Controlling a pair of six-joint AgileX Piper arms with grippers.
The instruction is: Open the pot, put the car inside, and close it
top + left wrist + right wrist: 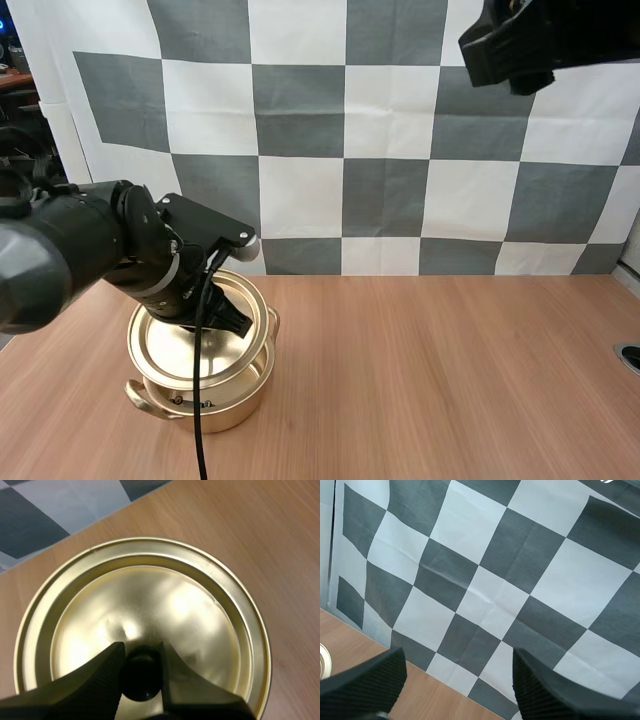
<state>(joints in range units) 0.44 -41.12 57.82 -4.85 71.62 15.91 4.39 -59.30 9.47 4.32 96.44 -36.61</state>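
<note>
**Lid in hand over the pot.** Your left arm reaches down over the pot, which stands on the table toward 8 o'clock in the high view. Its jaws pinch the black knob at the centre of the lid, one ribbed face on each side.

From above, the lid lies tilted and shifted toward 11 o'clock, leaving a strip of the pot's rim bare at 5 o'clock. The pot is therefore neither fully shut nor fully open.

Your right arm hangs high at 1 o'clock, well apart from the pot, its jaws spread with nothing between them.

Progress, as a judgement: you have the lid gripped, but it hides the pot's inside, so you cannot tell whether the car is in. If it is not, the lid must go aside, the car go in, and the lid return. If it is, you need only seat the lid square on the rim.
</note>
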